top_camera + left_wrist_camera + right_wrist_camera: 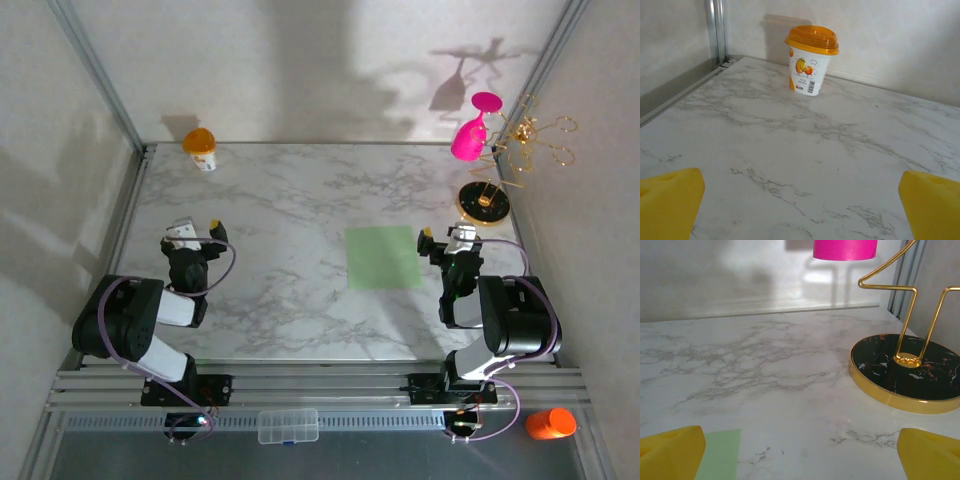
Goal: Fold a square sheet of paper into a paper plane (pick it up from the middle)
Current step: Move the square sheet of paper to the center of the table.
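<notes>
top external view first: the square sheet of paper (382, 257) lies flat on the marble table (290, 190), right of centre, with no crease that i can make out. the right gripper (445, 236) sits just beside its right edge, not touching it. the left gripper (197, 229) is well apart from it, over on the left side. both arms are tucked low near their bases, which reads as a ready pose, so i'd call this the very start, with nothing folded. the sheet lies on open marble between the arms, likely so a gripper can come down on its middle. the clutter is parked at the back: an orange-lidded cup (201, 147) in the far left corner, and a gold stand (484, 200) with a pink glass (470, 135) hung on it at far right.

left wrist view: the left gripper (800, 210) has its yellow fingers (667, 200) spread to the two sides of the frame. that's wide open, bare marble between them, nothing held. it looks straight at the orange-lidded cup (810, 60), not at the paper.

right wrist view: the right gripper (800, 452) is just as wide, and empty too. a corner of the square sheet of paper (720, 452) peeks in beside the finger at the frame's left, so the paper lies off to that side, not under the jaws. the gold stand (905, 375) sits ahead on the right. my read: this arm is the nearer one, and it must swing over the sheet's middle before pinching. thin flat paper will be hard to lift.
</notes>
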